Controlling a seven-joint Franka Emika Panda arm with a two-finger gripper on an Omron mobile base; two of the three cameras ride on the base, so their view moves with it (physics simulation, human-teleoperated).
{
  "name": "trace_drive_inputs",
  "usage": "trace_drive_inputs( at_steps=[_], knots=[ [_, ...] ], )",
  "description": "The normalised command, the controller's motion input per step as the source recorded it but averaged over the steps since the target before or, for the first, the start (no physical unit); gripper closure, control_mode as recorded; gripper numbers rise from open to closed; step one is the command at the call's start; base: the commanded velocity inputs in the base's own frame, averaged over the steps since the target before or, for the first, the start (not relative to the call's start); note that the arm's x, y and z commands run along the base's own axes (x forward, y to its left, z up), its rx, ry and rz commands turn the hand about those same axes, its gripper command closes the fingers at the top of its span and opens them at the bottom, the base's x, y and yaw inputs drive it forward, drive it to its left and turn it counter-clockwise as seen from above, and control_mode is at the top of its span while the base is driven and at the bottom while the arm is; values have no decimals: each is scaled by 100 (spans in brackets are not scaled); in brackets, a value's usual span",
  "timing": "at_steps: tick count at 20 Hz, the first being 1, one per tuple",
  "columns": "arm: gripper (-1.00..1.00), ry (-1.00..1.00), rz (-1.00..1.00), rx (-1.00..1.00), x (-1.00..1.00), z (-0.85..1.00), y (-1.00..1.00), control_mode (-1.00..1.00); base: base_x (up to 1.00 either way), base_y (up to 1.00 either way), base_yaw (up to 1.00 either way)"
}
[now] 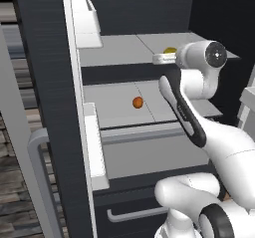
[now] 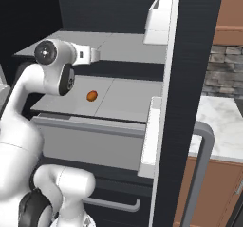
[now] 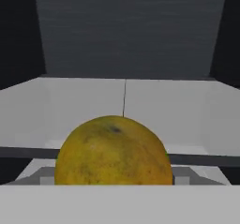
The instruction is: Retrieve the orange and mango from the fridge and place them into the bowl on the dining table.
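- You are at the open fridge, its door swung out to the left in the left base view.
- Your arm reaches up in front of the upper shelf; the hand is level with that shelf, near its right front edge.
- The mango is held in the hand, in front of the upper shelf. In the hand view it looms large and centred. In the left base view only a yellow sliver peeks above the wrist.
- The orange lies alone on the lower shelf, near its middle, well apart from the hand.
- The fingers press on the mango.
- The step in hand looks like the mango pick-up. Next, you would need a straight pull out past the door.
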Motion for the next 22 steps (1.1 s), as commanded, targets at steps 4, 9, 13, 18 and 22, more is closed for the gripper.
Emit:
trace_drive_inputs(
  at_steps=[4,9,13,18,22],
  knots=[
    [100,2,7,0,-100,40,-1,-100,0,0,0],
    [100,15,5,0,-100,59,0,-100,0,0,0],
    [100,3,2,0,-100,48,0,-100,0,0,0],
    [100,1,0,0,-100,30,0,-100,0,0,0],
    [100,-1,0,0,-100,0,0,-100,0,0,0]
  ],
)
